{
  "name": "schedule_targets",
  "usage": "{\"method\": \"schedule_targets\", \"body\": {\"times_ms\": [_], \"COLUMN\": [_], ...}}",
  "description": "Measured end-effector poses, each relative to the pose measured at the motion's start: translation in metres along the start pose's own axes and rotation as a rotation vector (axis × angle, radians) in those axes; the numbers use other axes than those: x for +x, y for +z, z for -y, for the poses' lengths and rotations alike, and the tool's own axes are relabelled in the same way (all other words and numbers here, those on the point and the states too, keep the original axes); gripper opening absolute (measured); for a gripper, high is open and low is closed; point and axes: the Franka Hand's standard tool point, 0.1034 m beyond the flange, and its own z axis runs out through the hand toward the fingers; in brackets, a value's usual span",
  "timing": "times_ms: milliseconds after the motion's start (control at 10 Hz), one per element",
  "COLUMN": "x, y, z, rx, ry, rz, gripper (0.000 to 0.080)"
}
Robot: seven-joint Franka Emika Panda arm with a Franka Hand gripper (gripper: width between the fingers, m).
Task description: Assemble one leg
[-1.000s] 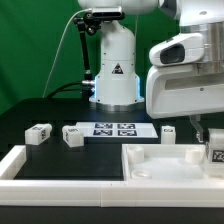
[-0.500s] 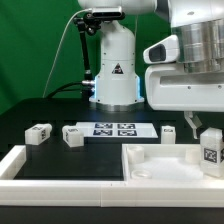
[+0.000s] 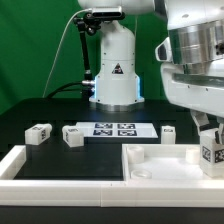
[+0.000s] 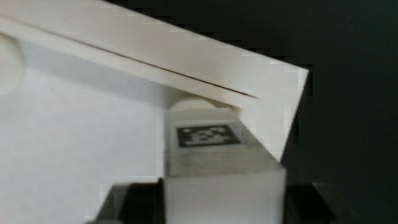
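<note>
My gripper (image 3: pixel 211 142) is shut on a leg (image 3: pixel 211 152), a small white block with a square tag on its face. It holds the leg upright at the exterior view's right edge, at the near right corner of the large white recessed panel (image 3: pixel 165 168). In the wrist view the held leg (image 4: pixel 222 150) sits between my dark fingers (image 4: pixel 143 203), with its far end at the panel's corner (image 4: pixel 107 110). Three more legs lie on the black table: two to the left (image 3: pixel 40 132) (image 3: pixel 72 135) and one behind the panel (image 3: pixel 168 132).
The marker board (image 3: pixel 115 129) lies flat between the loose legs, in front of the robot base (image 3: pixel 113 70). A low white wall (image 3: pixel 25 165) runs along the table's front and left side. The panel has raised corner bosses (image 3: pixel 194 155).
The hand has moved only slightly. The held leg has stayed over the panel's right corner and shifted only slightly.
</note>
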Motion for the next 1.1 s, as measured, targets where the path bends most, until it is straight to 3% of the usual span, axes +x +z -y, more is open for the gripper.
{"method": "schedule_targets", "body": {"times_ms": [400,700,800,900,1100], "x": [-0.0115,-0.0104,-0.0103,-0.0104,-0.0133], "y": [0.002,0.0026,0.0029,0.0026,0.0018], "z": [0.001,0.0008,0.0005,0.0009,0.0007], "rx": [0.005,0.004,0.002,-0.006,-0.023], "ry": [0.476,0.523,0.466,0.374,0.122], "rz": [0.041,0.042,0.042,0.041,0.041], "gripper": [0.0297,0.0305,0.0483,0.0613,0.0638]}}
